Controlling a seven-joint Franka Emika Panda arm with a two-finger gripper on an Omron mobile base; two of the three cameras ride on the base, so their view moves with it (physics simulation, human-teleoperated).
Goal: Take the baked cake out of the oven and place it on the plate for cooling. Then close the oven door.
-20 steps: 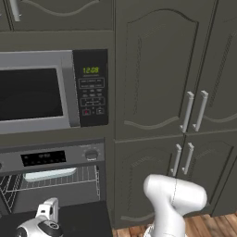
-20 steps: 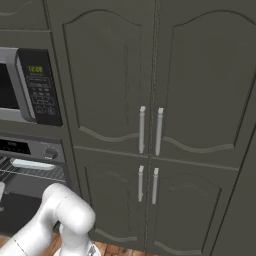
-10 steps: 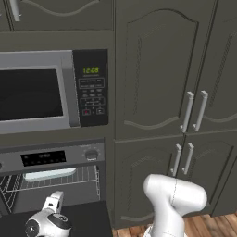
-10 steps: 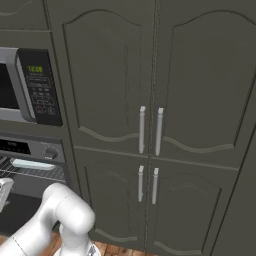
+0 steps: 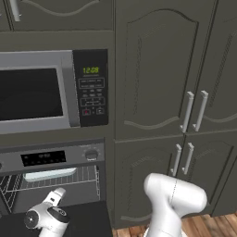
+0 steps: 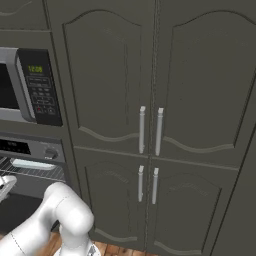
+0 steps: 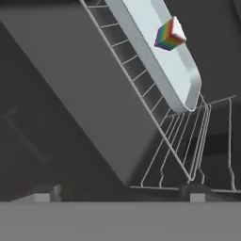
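The oven (image 5: 51, 159) sits under the microwave (image 5: 53, 90), and its door (image 5: 69, 220) lies dropped flat, a dark panel at the bottom of the left base view. Inside, the wire rack (image 5: 69, 180) is in plain sight, and there's the baking tray (image 5: 49, 174), a pale slab lying on that rack just below the silver control strip. From the right base view the tray (image 6: 31, 164) peeks out as a thin light sliver on the rack.

The gripper (image 5: 56, 196) hovers just above the open door, right in front of the oven mouth, nosing toward the rack. Its jaws stand wide, with nothing between them. In the hand view the tray (image 7: 160, 52) runs diagonally, sitting on the wires (with the small rainbow-coloured cake (image 7: 169, 34) resting in it).

Tall cabinet doors (image 6: 150, 100) stand to the right.
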